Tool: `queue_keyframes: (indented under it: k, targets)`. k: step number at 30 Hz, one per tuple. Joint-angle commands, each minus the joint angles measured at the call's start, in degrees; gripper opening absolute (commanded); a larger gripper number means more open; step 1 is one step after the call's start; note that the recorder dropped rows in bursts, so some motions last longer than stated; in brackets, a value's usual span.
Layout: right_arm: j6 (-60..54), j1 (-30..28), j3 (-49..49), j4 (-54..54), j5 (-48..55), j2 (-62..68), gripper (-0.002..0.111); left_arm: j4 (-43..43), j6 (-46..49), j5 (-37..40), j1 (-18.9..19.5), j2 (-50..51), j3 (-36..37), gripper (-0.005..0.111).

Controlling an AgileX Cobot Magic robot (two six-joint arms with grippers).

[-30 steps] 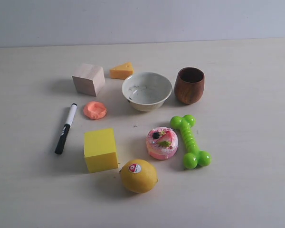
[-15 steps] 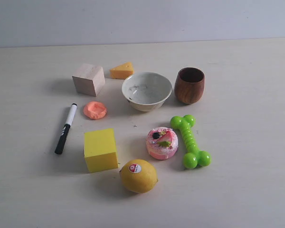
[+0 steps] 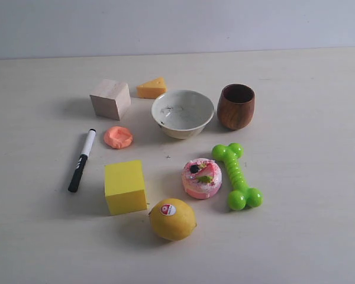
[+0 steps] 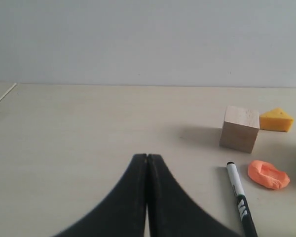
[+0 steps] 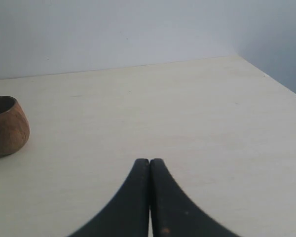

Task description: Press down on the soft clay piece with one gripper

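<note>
Soft clay piece (image 3: 118,137), a dented salmon-orange disc, lies on the table (image 3: 307,236) between the yellow block (image 3: 125,186) and the wooden cube (image 3: 110,99), just beside the marker (image 3: 81,160). Left gripper (image 4: 147,157) and right gripper (image 5: 149,160) each have their fingers pressed together, holding nothing.
</note>
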Motion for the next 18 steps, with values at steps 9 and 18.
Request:
queue_keyframes:
  k: [9, 18]
  targets:
    - [-0.14, 0.03, 0.30, 0.05, -0.34, -0.31, 0.000, 2.28, 0.18, -0.46, -0.46, -12.19, 6.77, 0.001]
    - [-0.14, 0.03, 0.30, 0.05, -0.34, -0.31, 0.000, 3.76, 0.18, 1.65, -1.02, -12.19, 8.73, 0.001]
